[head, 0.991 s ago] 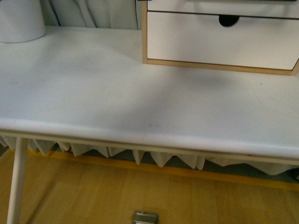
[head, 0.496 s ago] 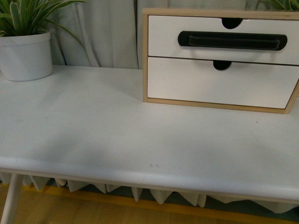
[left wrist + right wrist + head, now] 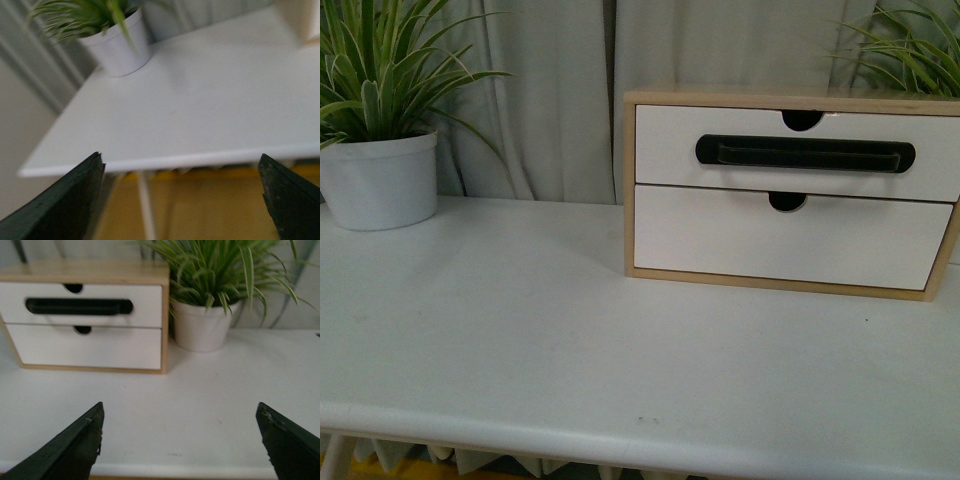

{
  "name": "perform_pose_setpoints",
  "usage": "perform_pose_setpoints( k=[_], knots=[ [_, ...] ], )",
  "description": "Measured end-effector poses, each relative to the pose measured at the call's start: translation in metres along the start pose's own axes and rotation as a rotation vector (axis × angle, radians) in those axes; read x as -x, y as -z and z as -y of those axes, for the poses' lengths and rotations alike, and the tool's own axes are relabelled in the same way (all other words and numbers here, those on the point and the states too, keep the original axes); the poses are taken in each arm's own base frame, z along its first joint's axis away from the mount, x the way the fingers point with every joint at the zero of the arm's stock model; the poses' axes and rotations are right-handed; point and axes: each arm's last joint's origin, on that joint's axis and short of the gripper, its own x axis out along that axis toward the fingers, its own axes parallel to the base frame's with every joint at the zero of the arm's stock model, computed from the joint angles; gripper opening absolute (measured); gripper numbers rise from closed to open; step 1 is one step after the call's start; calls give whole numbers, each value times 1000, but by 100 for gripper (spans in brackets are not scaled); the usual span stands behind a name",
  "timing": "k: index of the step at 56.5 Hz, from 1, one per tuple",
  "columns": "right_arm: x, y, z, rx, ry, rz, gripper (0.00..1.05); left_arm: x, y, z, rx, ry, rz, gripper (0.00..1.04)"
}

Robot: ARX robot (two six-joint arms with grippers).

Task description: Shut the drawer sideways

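The drawer (image 3: pixel 665 135) is the upper one in a light-wood box (image 3: pixel 629 190) at the back right of the white table (image 3: pixel 520 330). It has a white front, a long black bar handle (image 3: pixel 805 153) and a half-round notch. It also shows in the right wrist view (image 3: pixel 145 302), with its handle (image 3: pixel 79 306). Its front looks about level with the plain lower drawer front (image 3: pixel 780 245). Neither gripper shows in the front view. My left gripper (image 3: pixel 182 192) is open and empty at the table's front left edge. My right gripper (image 3: pixel 177 440) is open and empty above the table's front, well short of the box.
A white pot with a green plant (image 3: pixel 380 180) stands at the back left, also in the left wrist view (image 3: pixel 117 42). Another potted plant (image 3: pixel 205 322) stands right of the box. Grey curtains (image 3: pixel 550 100) hang behind. Yellow wooden floor (image 3: pixel 200 210) lies below.
The front view has tilted upward: the box, drawers and plants now sit lower in the picture and the floor has dropped out of view. No arm appears in it.
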Motion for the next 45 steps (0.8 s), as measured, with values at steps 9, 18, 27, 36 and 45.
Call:
perform_pose_setpoints(
  k=[9, 18, 27, 36, 45],
  knots=[
    [-1, 24, -12, -13, -8, 27, 47, 2, 13, -10, 312, 101, 119, 51],
    [-1, 35, -16, -14, -39, 28, 20, 4, 20, -13, 339, 103, 116, 24],
    [-1, 44, -16, -16, -38, 27, 1, 7, 28, -21, 347, 129, 112, 4],
    [-1, 50, -16, -17, -36, 25, 1, 13, 39, -22, 355, 97, 117, 4],
    [-1, 54, -16, -17, -36, 29, 1, 13, 39, -23, 356, 94, 122, 4]
  ],
)
